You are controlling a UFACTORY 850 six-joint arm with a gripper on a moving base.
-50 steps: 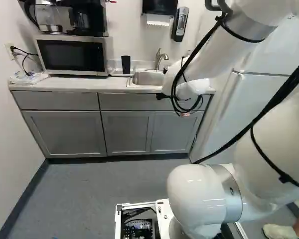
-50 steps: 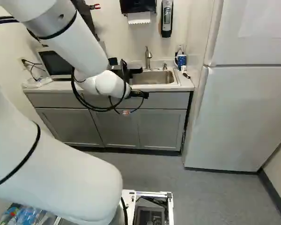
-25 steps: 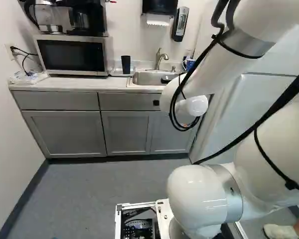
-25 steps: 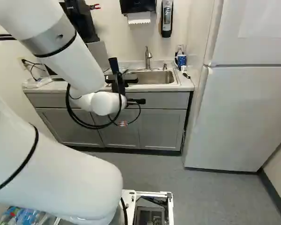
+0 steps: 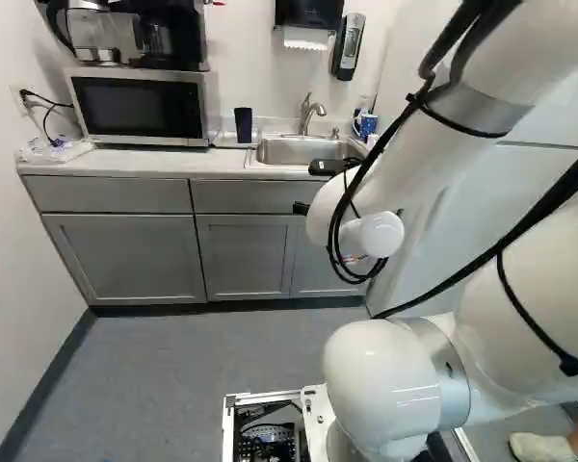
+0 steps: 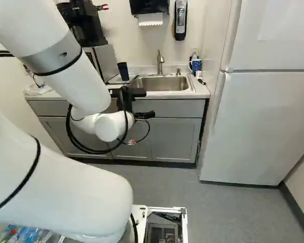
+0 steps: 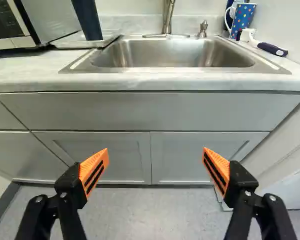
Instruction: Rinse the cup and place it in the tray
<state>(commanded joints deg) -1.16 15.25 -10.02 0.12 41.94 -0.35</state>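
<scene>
In the right base view my gripper is in front of the counter, just short of the sink. Up close, the wrist view shows the gripper open, its orange pads wide apart with nothing between them. A dark cup stands upright in the light tray, on the counter between microwave and sink, ahead of the fingers and off to one side. The left base view also shows the cup standing free of the arm. The faucet rises behind the sink.
A microwave with coffee makers on top stands beside the tray. Beyond the sink's other side are a dotted blue mug and a dark-handled brush. The refrigerator stands right of the counter. Cabinet fronts lie ahead of the fingers.
The arm has drawn back from the counter, its wrist and gripper now lower in both base views, which uncovers more of the sink. The cup has stayed in place in the tray.
</scene>
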